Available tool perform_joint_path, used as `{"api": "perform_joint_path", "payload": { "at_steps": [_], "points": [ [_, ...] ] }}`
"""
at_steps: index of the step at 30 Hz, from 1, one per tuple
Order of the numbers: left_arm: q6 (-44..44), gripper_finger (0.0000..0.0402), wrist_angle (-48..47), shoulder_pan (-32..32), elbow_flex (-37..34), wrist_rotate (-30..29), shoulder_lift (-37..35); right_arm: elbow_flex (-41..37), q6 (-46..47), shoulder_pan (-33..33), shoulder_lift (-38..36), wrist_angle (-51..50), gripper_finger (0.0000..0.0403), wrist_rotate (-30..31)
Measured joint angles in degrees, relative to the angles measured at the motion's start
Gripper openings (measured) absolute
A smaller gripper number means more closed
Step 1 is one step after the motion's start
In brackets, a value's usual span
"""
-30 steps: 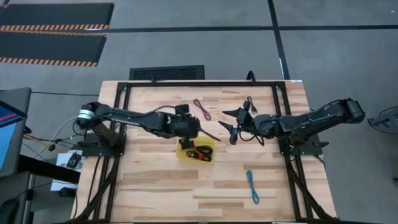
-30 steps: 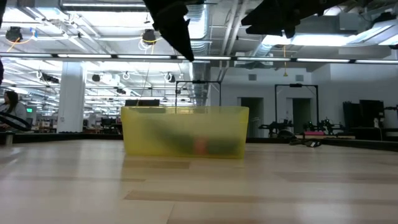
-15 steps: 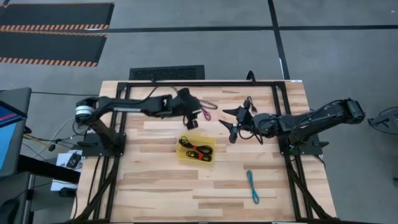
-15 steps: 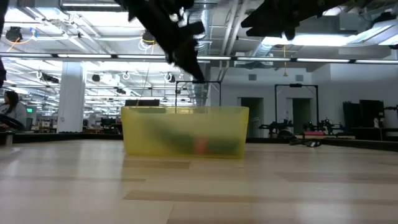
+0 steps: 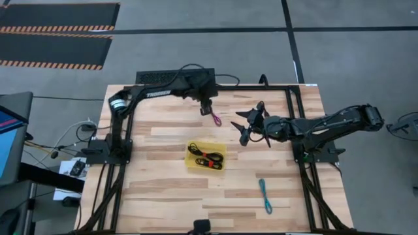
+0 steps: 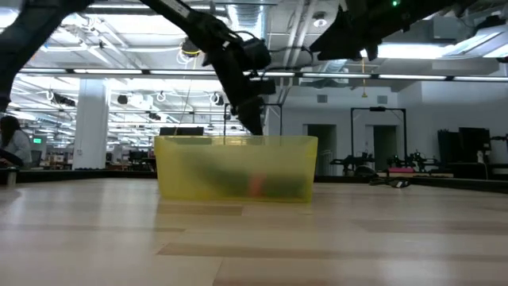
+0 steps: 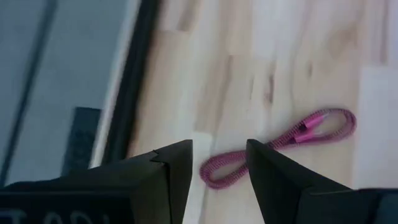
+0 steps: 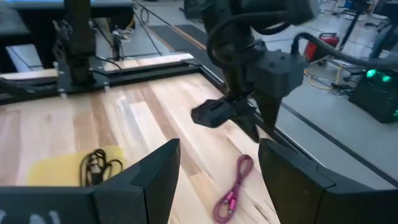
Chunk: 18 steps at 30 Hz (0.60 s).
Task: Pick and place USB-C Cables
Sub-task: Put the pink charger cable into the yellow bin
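Observation:
The maroon cable point(image 5: 214, 118) lies flat on the wood near the table's far edge. In the left wrist view the maroon cable point(image 7: 280, 144) is a folded bundle just ahead of the fingers. My left gripper point(image 5: 208, 109) hovers over its far end, open, touching nothing point(image 7: 219, 163). The yellow tray point(image 5: 222, 151) at the table's middle holds two black-and-red cables point(image 5: 208, 156). The teal cable point(image 5: 264, 194) lies toward the near right. My right gripper point(image 5: 242, 126) waits open to the right of the maroon cable point(image 8: 231, 191). I cannot make out the dark brown cable.
A black metal frame point(image 5: 215, 87) runs along the table's far edge, just behind my left gripper. The yellow tray point(image 6: 236, 167) stands in front of the left gripper point(image 6: 252, 119) in the low view. Bare wood lies to the left of and nearer than the tray.
My left gripper has swung from above the yellow tray toward the table's far edge and now hangs low over the maroon cable. The cables in the tray and on the table have stayed where they were.

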Motion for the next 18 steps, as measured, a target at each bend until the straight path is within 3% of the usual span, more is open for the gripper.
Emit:
{"api": "perform_joint_path", "payload": {
  "at_steps": [8,12,18],
  "points": [
    [13.08,0.0123,-16.34,-0.02,14.68,-9.97,12.23,0.0,3.82,-2.33,-0.01,-7.48,0.0244,0.18],
    [17.28,0.0123,-20.58,-1.14,16.08,-10.62,16.19,-0.03,5.39,-3.21,-0.01,-10.91,0.0244,0.39],
    [21.37,0.0123,-18.57,-2.98,16.08,-16.87,18.57,-1.28,5.83,-3.55,0.01,-10.55,0.0244,1.45]
  ]
}}
